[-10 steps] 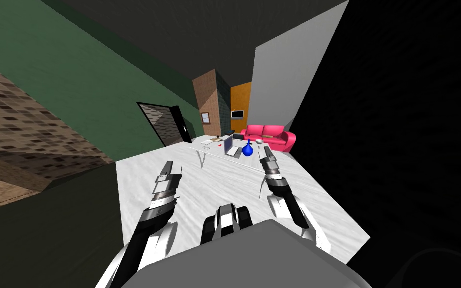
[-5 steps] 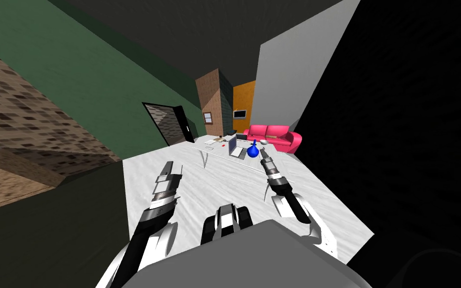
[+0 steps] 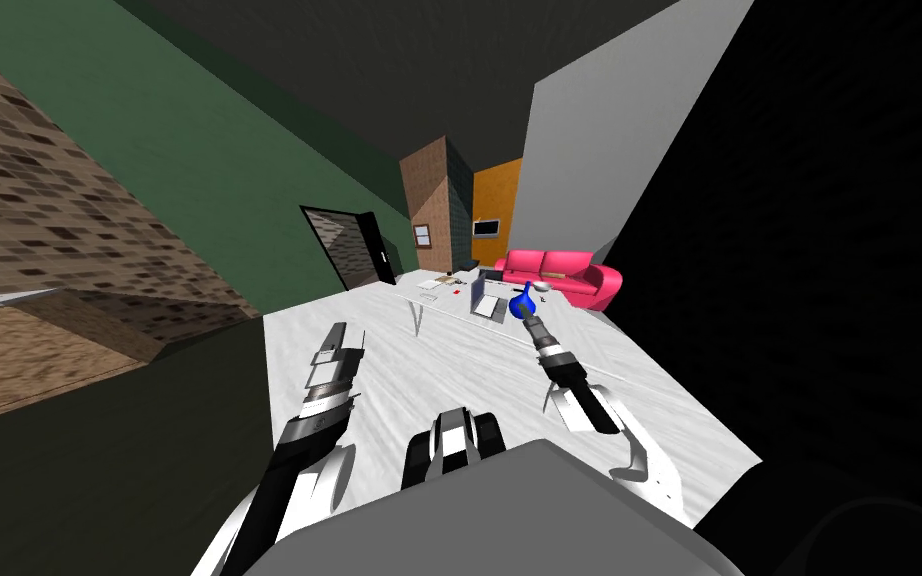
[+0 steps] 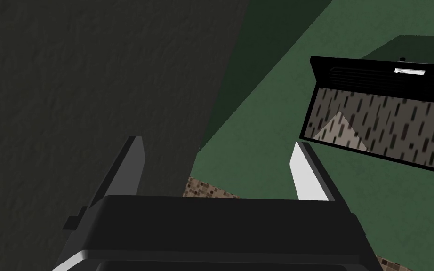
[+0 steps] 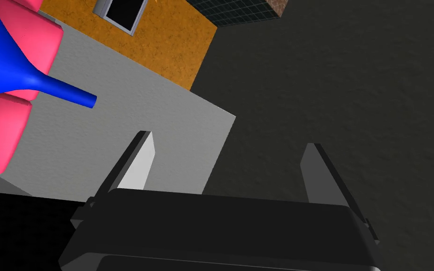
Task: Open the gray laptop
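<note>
The right end effector (image 3: 531, 322) is released. In the right wrist view its two thin, blade-like grey fingers (image 5: 141, 162) stand well apart on the dark box, with nothing between them. The left end effector (image 3: 344, 342) is likewise released, its fingers (image 4: 311, 173) spread and holding nothing. It hangs over the floor on the robot's left.

The gray laptop (image 3: 484, 298) sits on the desk (image 3: 427, 300), a pale, flat top on thin, splayed legs, well apart from both end effectors. A flat grey panel seems to stand upright off its base, though it is too small to say so with certainty. Just beside the laptop, on the robot's right, stands a glossy blue vase (image 3: 522, 303) with a round belly and a narrow, tubular neck (image 5: 65, 91). The right end effector's tip lines up just below the vase in the head view. Small flat white sheets (image 3: 430, 285) and a pale bowl (image 3: 541, 286) also lie on the desk.

Behind the desk is a pink sofa (image 3: 561, 274) with smooth, rounded cushions, set against a grey wall (image 3: 497, 195).

The floor (image 3: 449, 370) is white with faint streaks, and a stretch of it runs from the end effectors to the desk. On the left it is bounded by a matte green wall (image 3: 199, 180) with a doorway (image 3: 339, 250). On the right its slanted edge gives onto a black area (image 3: 829, 300).
</note>
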You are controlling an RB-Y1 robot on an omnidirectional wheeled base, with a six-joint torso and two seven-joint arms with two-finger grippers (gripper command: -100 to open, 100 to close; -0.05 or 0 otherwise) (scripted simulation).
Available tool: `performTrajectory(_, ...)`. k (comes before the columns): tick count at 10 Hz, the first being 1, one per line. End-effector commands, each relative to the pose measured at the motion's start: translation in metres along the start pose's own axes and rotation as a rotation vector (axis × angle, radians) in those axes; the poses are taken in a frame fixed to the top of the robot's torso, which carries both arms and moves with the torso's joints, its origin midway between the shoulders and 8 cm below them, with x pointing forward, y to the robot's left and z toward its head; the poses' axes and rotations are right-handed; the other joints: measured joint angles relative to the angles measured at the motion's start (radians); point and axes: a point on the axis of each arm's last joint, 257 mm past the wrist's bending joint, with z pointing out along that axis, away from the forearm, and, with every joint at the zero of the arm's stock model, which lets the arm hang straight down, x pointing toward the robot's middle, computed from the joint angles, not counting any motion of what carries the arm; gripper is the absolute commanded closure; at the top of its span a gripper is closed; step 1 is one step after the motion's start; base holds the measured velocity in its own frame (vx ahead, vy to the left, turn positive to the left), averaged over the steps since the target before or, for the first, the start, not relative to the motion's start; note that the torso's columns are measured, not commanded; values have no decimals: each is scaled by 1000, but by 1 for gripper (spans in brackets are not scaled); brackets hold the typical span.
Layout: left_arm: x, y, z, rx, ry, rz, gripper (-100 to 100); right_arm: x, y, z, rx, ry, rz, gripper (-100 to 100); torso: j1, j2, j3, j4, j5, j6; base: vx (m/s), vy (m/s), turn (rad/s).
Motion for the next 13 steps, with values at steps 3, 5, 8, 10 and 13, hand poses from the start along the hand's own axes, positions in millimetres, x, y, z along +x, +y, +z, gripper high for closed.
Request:
performTrajectory(3,0,0,0,0,0,0,0,-11,-66,-3,177,24,-234,-100,0,0,0,0,0,0,126,152,94)
performTrajectory(5,0,0,0,0,0,0,0,-20,-95,-8,257,37,-337,-100,0,-1,-1,0,0,0,151,164,79)
performTrajectory(8,0,0,0,0,0,0,0,-38,-138,-18,381,64,-498,-100,-2,2,1,1,-1,0,112,147,88)
performTrajectory(10,0,0,0,0,0,0,0,-46,-153,-22,422,76,-555,-100,-1,0,0,0,0,0,104,112,62)
performTrajectory(13,0,0,0,0,0,0,0,-75,-194,-36,547,114,-732,-100,0,0,0,0,0,0,128,126,81)
